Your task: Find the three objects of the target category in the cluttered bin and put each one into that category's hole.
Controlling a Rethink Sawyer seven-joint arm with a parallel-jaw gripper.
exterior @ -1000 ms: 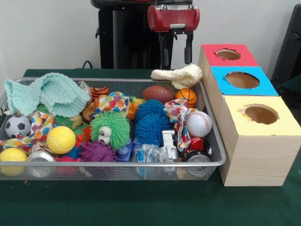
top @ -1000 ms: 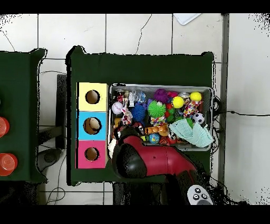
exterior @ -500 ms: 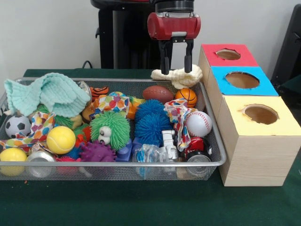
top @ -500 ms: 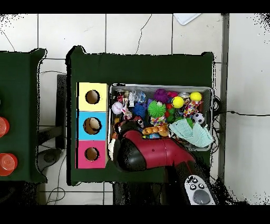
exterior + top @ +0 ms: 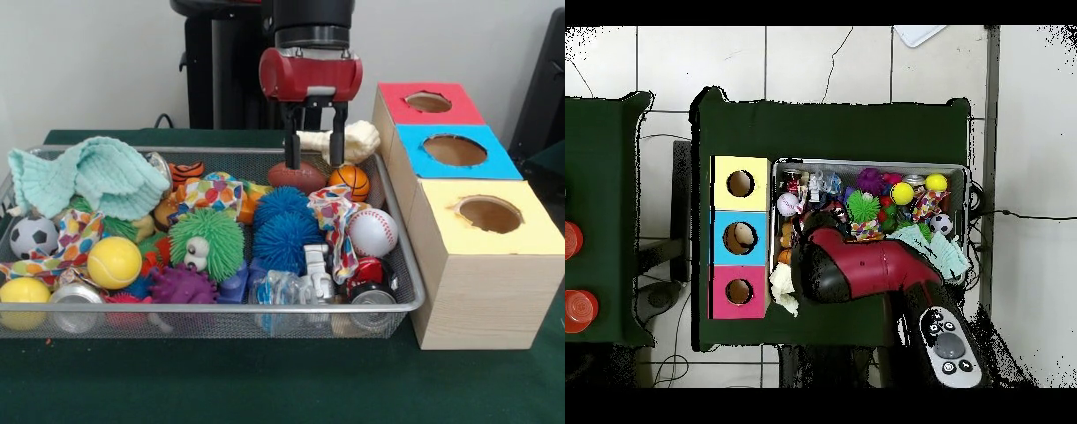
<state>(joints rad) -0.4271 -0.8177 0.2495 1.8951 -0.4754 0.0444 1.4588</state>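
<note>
My gripper (image 5: 312,152) hangs open over the far right part of the wire bin (image 5: 221,307). Its fingertips (image 5: 290,157) hang in the air well above the toys, without closing on any. A cream knitted cloth (image 5: 346,140) lies on the bin's far rim just behind the fingers. An orange basketball (image 5: 350,181) sits right of a brown football, and a baseball (image 5: 373,231) nearer. In the overhead view the arm's red head (image 5: 827,275) hides the gripper, and the cream cloth (image 5: 783,290) shows beside it.
Three boxes with holes stand right of the bin: red (image 5: 428,102), blue (image 5: 454,150), yellow (image 5: 489,214). The bin also holds blue spiky balls (image 5: 284,231), a green fuzzy ball (image 5: 207,243), a yellow tennis ball (image 5: 114,261), a soccer ball (image 5: 33,237) and a mint cloth (image 5: 88,175).
The gripper has moved left and down, from over the cream cloth to well above the toys. It stays open. In the overhead view the arm has swung further over the bin.
</note>
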